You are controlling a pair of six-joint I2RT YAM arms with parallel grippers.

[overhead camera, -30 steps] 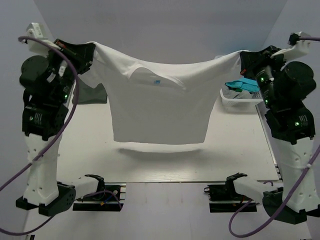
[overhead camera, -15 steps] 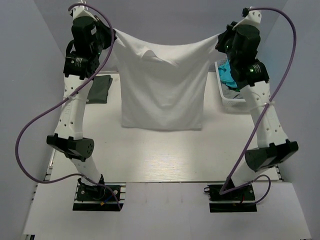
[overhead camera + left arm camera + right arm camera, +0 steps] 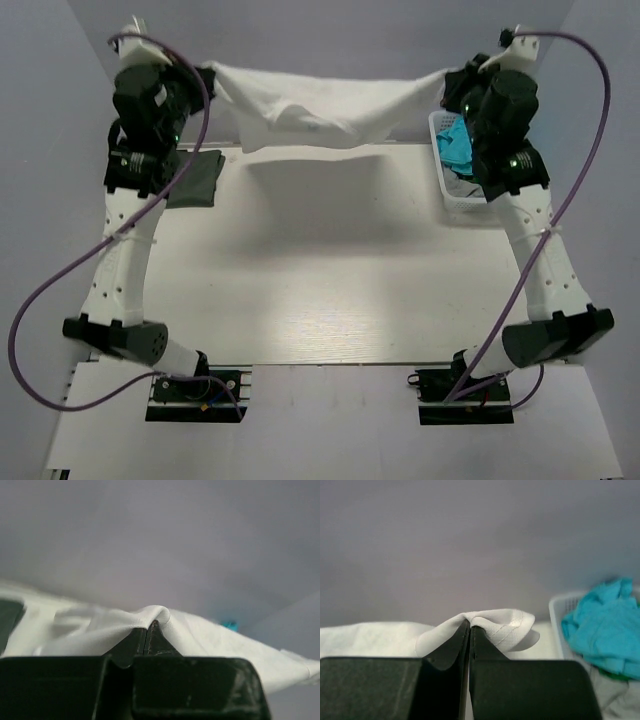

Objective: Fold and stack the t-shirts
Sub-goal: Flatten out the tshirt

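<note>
Above the far edge of the table, the left gripper and right gripper, each pinched tight on a corner, hold the white t-shirt stretched aloft, not yet folded. The olive-green t-shirt lies compact, seemingly folded, at the table's left; a basket of teal cloth crowds its right.

looking like a robot lab cell: plain grey walls boxing in a white table, black arm mounts sitting bolted at frame bottom.
</note>
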